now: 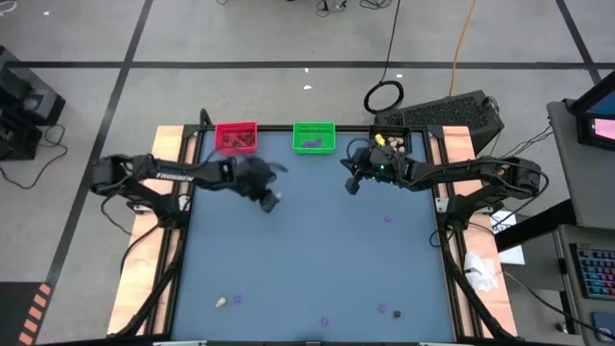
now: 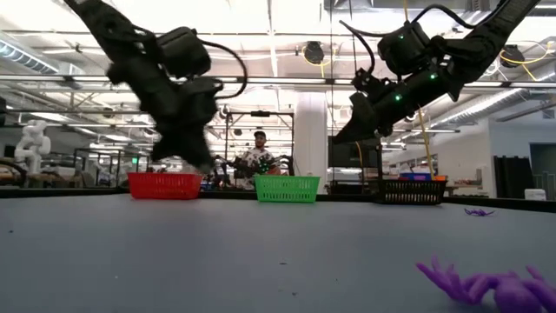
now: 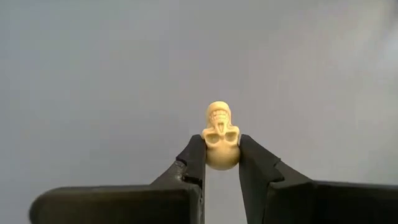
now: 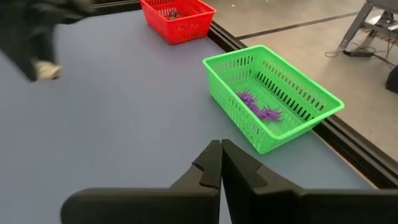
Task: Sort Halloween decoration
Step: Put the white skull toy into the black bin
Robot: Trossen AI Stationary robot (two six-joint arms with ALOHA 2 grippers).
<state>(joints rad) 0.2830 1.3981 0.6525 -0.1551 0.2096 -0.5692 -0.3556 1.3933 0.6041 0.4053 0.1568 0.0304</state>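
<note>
My left gripper (image 1: 270,202) hangs above the table's far left part, in front of the red bin (image 1: 236,136). It is shut on a cream-white skull trinket (image 3: 221,137); the right wrist view shows it as a pale lump (image 4: 46,71). My right gripper (image 4: 221,152) is shut and holds nothing, above the table just in front of the green bin (image 4: 273,99). Purple bits (image 4: 258,109) lie in the green bin and dark lumps (image 1: 237,141) in the red one. A cream lump (image 1: 222,302) and purple bits (image 1: 388,311) rest on the table near its front edge. My left gripper pinches the skull by the two sides of its rounded cranium (image 3: 221,158), between its two fingertips (image 3: 196,152). The fingers slant downward. The skull's jaw end (image 3: 218,112) sticks out beyond the tips, and the skull is lifted clear of the table.
A black bin (image 1: 389,140) stands at the far right corner beside the green one. A lone purple bit (image 1: 388,217) lies right of centre, and another (image 2: 486,283) lies close to the low camera. A person (image 2: 258,161) stands beyond the far edge.
</note>
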